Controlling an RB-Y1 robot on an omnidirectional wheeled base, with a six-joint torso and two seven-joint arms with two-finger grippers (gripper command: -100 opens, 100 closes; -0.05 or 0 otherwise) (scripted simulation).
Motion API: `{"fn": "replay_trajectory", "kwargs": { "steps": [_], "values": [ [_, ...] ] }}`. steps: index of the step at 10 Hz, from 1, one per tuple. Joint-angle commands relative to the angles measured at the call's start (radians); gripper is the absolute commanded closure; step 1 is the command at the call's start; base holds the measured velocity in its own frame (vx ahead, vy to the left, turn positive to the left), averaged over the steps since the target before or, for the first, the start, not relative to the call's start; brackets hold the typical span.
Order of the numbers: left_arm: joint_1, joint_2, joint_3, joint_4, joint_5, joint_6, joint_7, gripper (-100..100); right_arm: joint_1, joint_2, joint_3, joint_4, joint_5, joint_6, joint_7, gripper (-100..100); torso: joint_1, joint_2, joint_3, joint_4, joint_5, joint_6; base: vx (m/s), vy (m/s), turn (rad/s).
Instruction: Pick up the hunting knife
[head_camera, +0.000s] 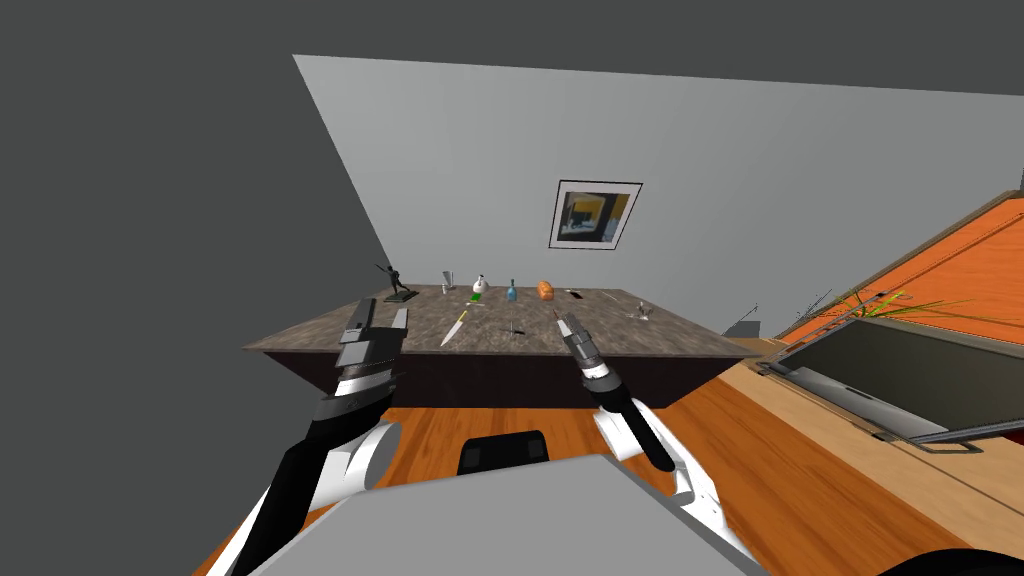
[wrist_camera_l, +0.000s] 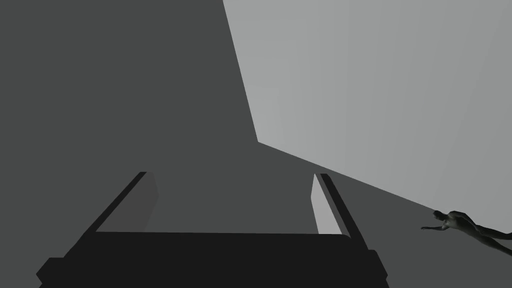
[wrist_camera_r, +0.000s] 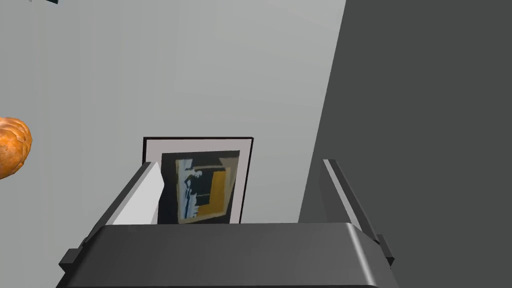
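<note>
**Q:** What's around you, biggest first?
**A:** A dark table (head_camera: 640, 335) with a stone-look top is right in front of you, against the grey wall (head_camera: 480, 160). Off to your right there's a dark box (head_camera: 880, 375) with a plant (head_camera: 880, 300) behind it. A picture (head_camera: 595, 215) hangs on the wall above the table.

**Q:** And on the table?
**A:** In the back row, left to right: statue (head_camera: 397, 284), glass (head_camera: 447, 281), white vase (head_camera: 480, 286), blue bottle (head_camera: 511, 291), orange loaf (head_camera: 545, 291). The knife (head_camera: 454, 328) lies flat nearer you with its pale blade toward you. It's between your two grippers, closer to the left one and apart from both.

**Q:** Grippers?
**A:** Your left gripper (head_camera: 378, 318) is over the table's near edge, fingers spread. Your right gripper (head_camera: 566, 322) is also over the table, blades apart too.

**Q:** Anything in the way?
**A:** A thin upright thing (head_camera: 513, 325) stands between the knife and your right gripper. You can't tell what it is.

**Q:** Anything hard to read?
**A:** There's a small grey thing (head_camera: 643, 312) far right, unclear. The knife's handle end is too small to make out. The left wrist view cuts off the statue (wrist_camera_l: 465, 225), and the right wrist view cuts off the loaf (wrist_camera_r: 12, 145).
</note>
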Motion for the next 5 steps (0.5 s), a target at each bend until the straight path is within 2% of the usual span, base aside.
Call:
{"fn": "replay_trajectory", "kwargs": {
  "steps": [1,2,3,4,5],
  "values": [
    [0.0,0.0,0.0,0.0,0.0,0.0,0.0,0,-0.002,-0.033,0.005,0.013,0.004,-0.002,0.01,-100,0.0,0.0,0.0,0.0,0.0,0.0,-0.051,-0.106,0.024],
    [0.0,0.0,0.0,0.0,0.0,0.0,0.0,0,-0.006,-0.071,0.015,0.041,0.012,-0.004,0.026,-100,0.001,-0.001,0.0,0.0,0.0,0.0,-0.074,-0.144,0.038],
    [0.0,0.0,0.0,0.0,0.0,0.0,0.0,0,-0.006,-0.087,0.015,0.041,0.012,-0.004,0.026,-100,-0.001,0.0,0.0,0.0,0.0,0.0,-0.054,-0.118,0.043],
    [0.0,0.0,0.0,0.0,0.0,0.0,0.0,0,-0.011,-0.122,0.026,0.072,0.023,-0.008,0.042,-100,0.001,-0.001,0.0,0.0,0.0,0.0,-0.042,-0.106,0.062],
    [0.0,0.0,0.0,0.0,0.0,0.0,0.0,0,-0.011,-0.142,0.026,0.072,0.023,-0.008,0.042,-100,0.001,-0.002,-0.001,0.0,0.0,0.0,-0.028,-0.087,0.035]
  ]
}}
